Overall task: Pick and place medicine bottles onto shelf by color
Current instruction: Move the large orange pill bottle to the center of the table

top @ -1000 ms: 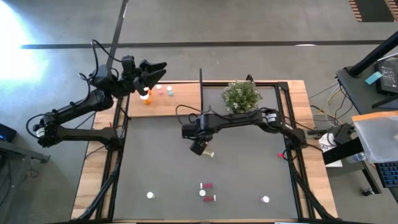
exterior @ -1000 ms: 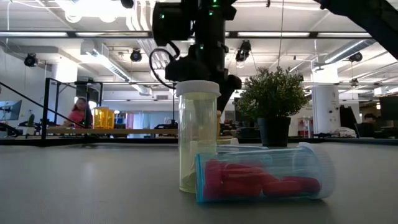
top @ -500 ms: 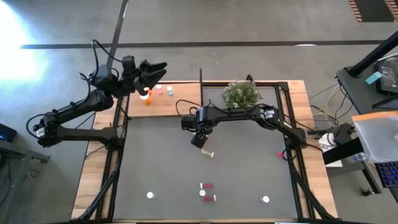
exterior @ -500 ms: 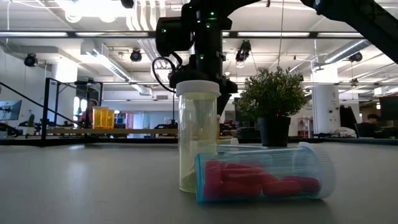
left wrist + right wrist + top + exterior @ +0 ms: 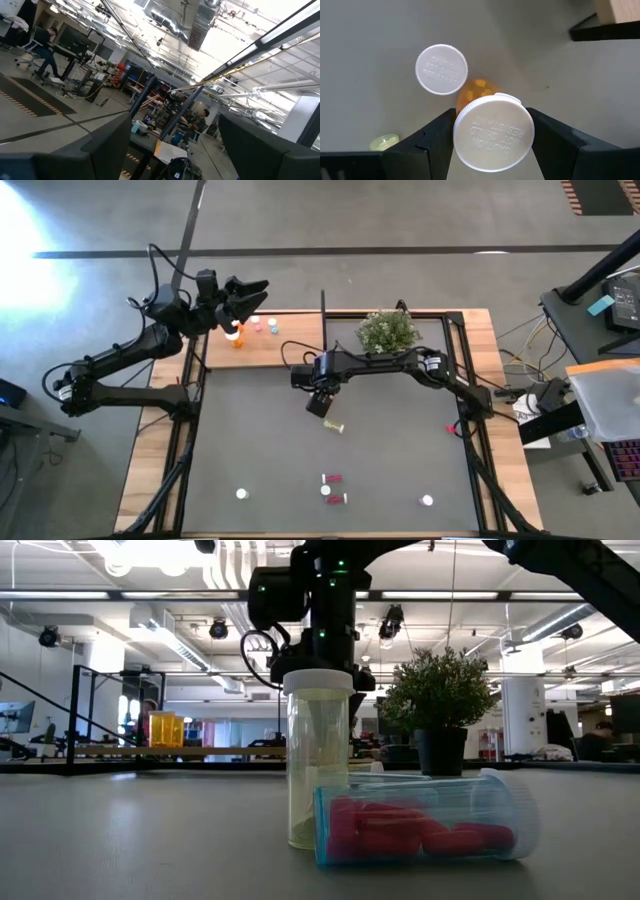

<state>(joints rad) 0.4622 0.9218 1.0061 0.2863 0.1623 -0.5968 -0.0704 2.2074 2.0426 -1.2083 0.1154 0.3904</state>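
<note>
1. Grey table mat [image 5: 400, 470] lies under the right arm.
2. Right gripper [image 5: 492, 150] holds an orange bottle [image 5: 492, 131] between its wide fingers.
3. Another white-capped bottle [image 5: 441, 69] stands just beyond those fingers.
4. Left gripper [image 5: 252, 288] hangs open, empty, above the shelf [image 5: 290, 345].

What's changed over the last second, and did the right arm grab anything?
The right gripper, closed on an orange bottle, drew back from the mat's middle toward the shelf, mostly in the first half second. The grip held throughout. The left gripper stayed open above the shelf; the bottles on shelf and mat did not move.
</note>
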